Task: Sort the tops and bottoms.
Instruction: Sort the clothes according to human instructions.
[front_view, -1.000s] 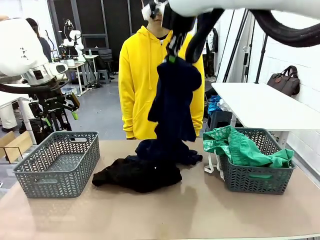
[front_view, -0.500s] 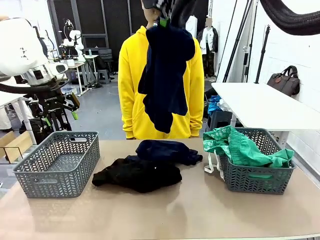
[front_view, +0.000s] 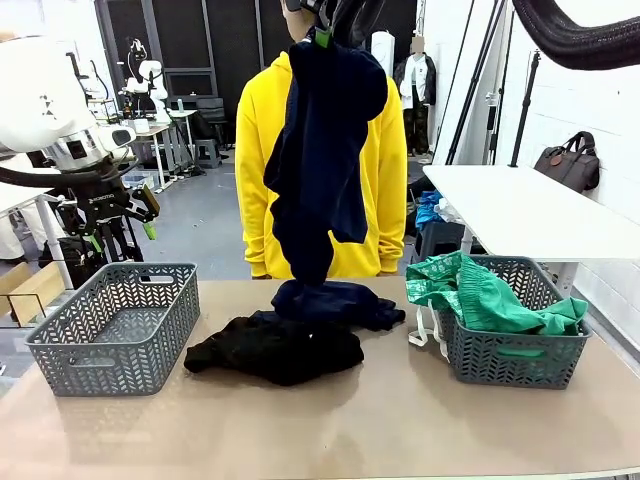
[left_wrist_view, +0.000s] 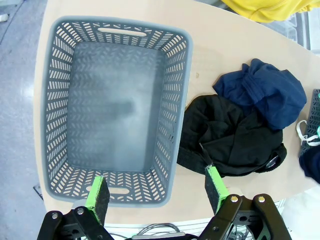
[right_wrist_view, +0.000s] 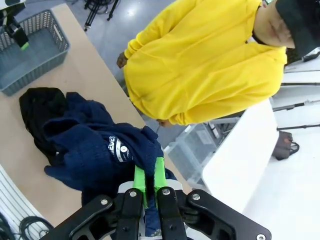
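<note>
Our right gripper (right_wrist_view: 149, 172) pinches a navy garment (front_view: 320, 150), which hangs high above the middle of the table (front_view: 400, 430). Our left gripper (left_wrist_view: 156, 187) stands spread over the left-edge basket (left_wrist_view: 175, 100); a black garment (left_wrist_view: 230, 145) lies beside it.

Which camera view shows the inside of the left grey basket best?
The left wrist view: it looks straight down into the left grey basket, showing its whole bare floor. The front view shows it from the side; the right wrist view catches part of it.
</note>
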